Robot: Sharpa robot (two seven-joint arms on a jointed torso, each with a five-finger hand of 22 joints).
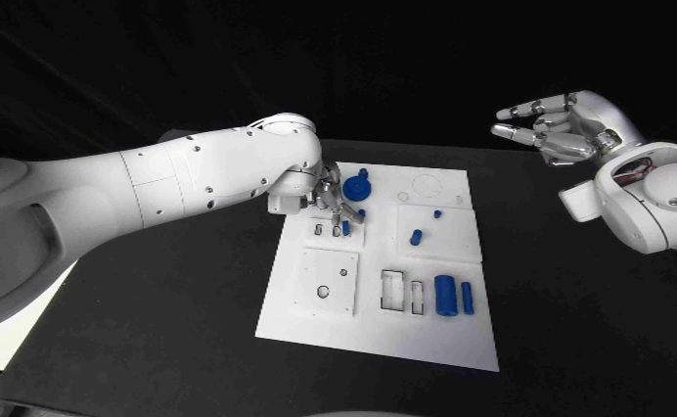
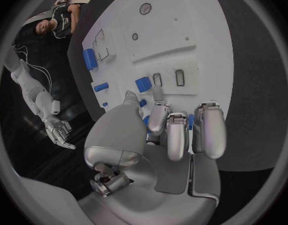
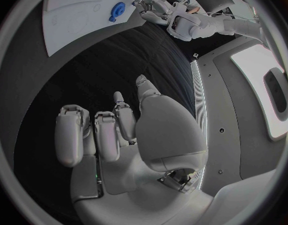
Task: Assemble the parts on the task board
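The white task board (image 1: 379, 334) lies mid-table. My left hand (image 1: 328, 200) hovers over its far-left corner, fingers (image 2: 175, 130) spread and nothing visibly gripped. A round blue part (image 1: 357, 185) sits just beside the hand and shows partly between the fingers (image 2: 190, 121). A small blue peg (image 2: 143, 103) lies between thumb tip and fingertip without touching either. A blue block (image 2: 143, 84) stands next to two slots. My right hand (image 1: 558, 128) is raised off to the board's right, fingers apart and empty; its palm (image 3: 150, 135) faces the black table.
Other blue parts rest on the board: two small ones (image 1: 417, 237) near the middle and two longer cylinders (image 1: 444, 295) at the near right beside rectangular slots (image 1: 393, 290). A square plate with a hole (image 1: 326, 283) sits at the near left. Black table (image 1: 564, 319) surrounds the board.
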